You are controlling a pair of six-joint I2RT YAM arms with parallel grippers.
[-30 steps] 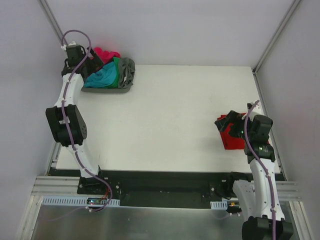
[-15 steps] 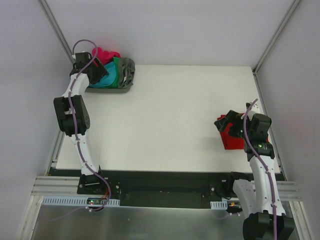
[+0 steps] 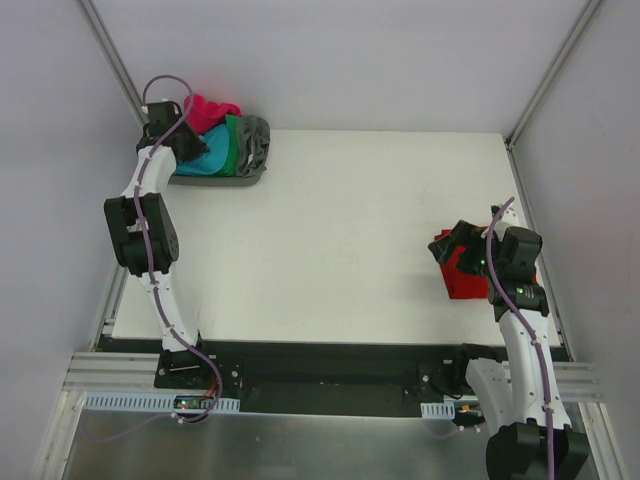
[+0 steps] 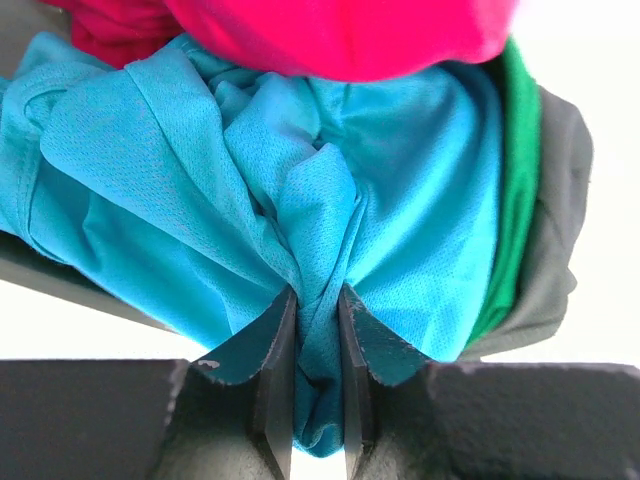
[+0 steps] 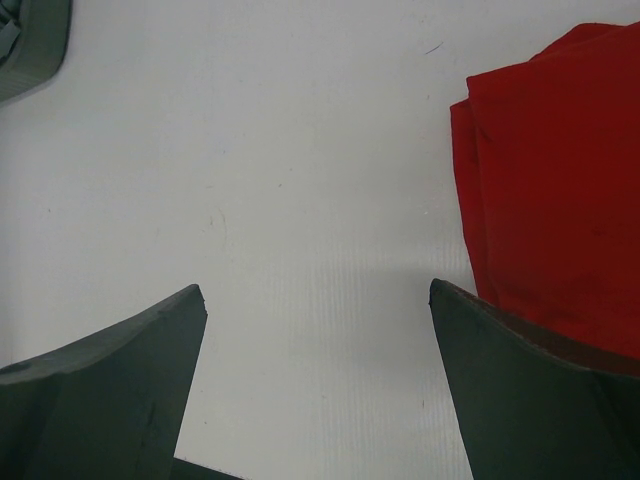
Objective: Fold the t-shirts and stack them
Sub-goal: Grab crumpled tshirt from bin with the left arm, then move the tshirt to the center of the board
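**Left gripper pinching a teal shirt from the pile**

The left gripper (image 4: 315, 300) is clamping a raised ridge of the teal shirt (image 4: 200, 180). Its two fingers are standing close together with a narrow fold of cloth squeezed between them, and the fabric is gathering into creases that run toward the pinch. Directly ahead of the fingers, a pink shirt (image 4: 340, 35) is lying over the far part of the teal one. Off to the gripper's right, a green shirt (image 4: 515, 200) and a grey shirt (image 4: 565, 170) are bunching against it. All four are sitting heaped in a grey tray (image 4: 60, 280), whose wall is showing just below and to the left of the fingers.

The right gripper (image 5: 317, 290) is hanging wide open and empty over the bare table (image 5: 250, 150). A red shirt (image 5: 560, 180) is lying flat just to its right, its edge running beside that finger.

The step in hand looks like taking the next shirt out of the tray. The next move is probably calling for a lift up and away, high enough to slide the teal shirt from under the pink one. The pink shirt may be dragging along, so a slow pull seems wise. After that, the teal shirt needs spreading on the open table before folding.
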